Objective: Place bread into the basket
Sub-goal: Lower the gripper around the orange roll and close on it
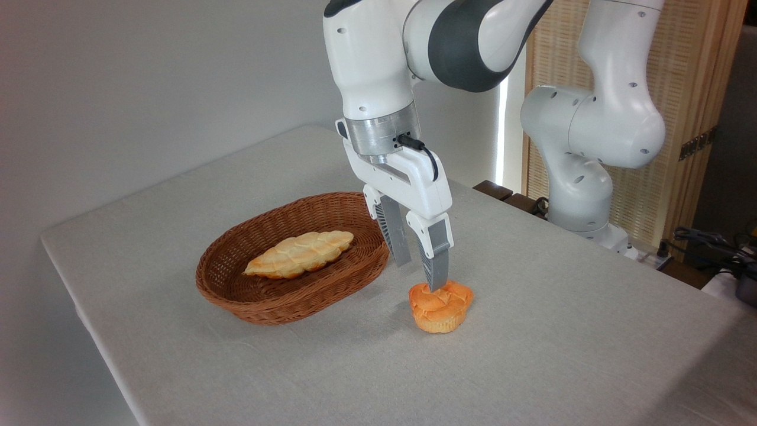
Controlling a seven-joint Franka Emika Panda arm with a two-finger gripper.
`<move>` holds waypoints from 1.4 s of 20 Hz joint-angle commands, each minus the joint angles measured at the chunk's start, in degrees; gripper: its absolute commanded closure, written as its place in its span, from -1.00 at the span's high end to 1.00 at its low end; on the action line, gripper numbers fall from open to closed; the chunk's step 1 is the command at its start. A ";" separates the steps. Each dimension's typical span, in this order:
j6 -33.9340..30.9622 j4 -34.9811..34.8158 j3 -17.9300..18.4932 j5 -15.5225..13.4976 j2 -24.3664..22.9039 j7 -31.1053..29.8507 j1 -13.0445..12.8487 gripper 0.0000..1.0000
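Your bun (440,306) sits on the table (532,331), just right of the basket (284,296) and apart from it. It is small, round and orange, with a knotted top and a paler ridged base. Your gripper (419,277) hangs over it, fingers spread and holding nothing, the nearer tip at the bun's top. A braided loaf (300,253) lies in the basket.

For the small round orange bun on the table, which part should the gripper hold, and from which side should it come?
Probably from straight above. The small round orange bun stands upright on the grey table, clear of the brown wicker basket. The open gripper should close across its rounded sides, just below the knotted top.
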 commanded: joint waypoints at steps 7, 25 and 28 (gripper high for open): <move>4.18 -3.69 0.32 5.47 -0.66 0.15 -0.29 1.00; 9.46 -8.69 0.50 7.40 -0.57 -0.03 -0.21 0.84; 10.07 -9.66 0.50 7.49 -0.57 -0.03 -0.21 0.34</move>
